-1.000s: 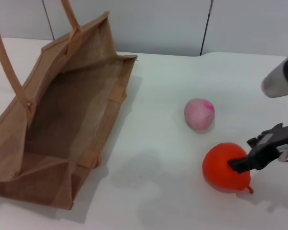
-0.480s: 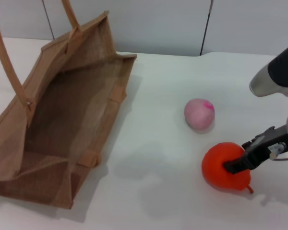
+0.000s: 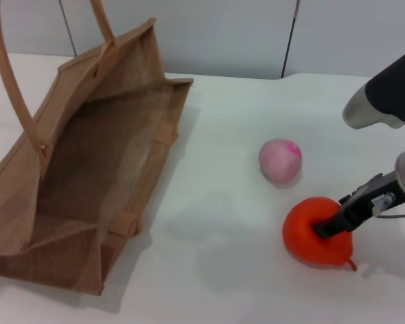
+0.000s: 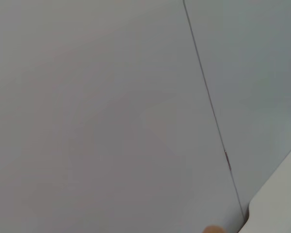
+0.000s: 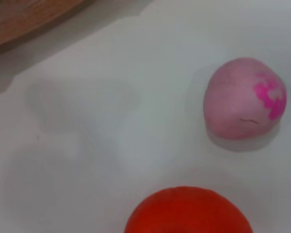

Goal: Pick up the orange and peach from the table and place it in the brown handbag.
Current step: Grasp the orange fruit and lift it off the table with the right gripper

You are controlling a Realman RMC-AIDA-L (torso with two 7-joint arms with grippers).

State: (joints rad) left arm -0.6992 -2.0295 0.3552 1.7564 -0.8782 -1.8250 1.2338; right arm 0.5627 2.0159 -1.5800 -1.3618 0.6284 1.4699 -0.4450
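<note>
Right tool (image 3: 332,226) has pushed in tighter over the last second, its dark finger now sunk into the orange (image 3: 316,233), which has nudged slightly toward nine o'clock. It looks clamped on the fruit, so the lift should come next. Orange still sits on the surface (image 3: 229,223) at five o'clock from the peach (image 3: 280,160), just beside it. Brown handbag (image 3: 88,169) gapes open at nine o'clock, nothing visible inside. Left tool is out of sight, parked
</note>
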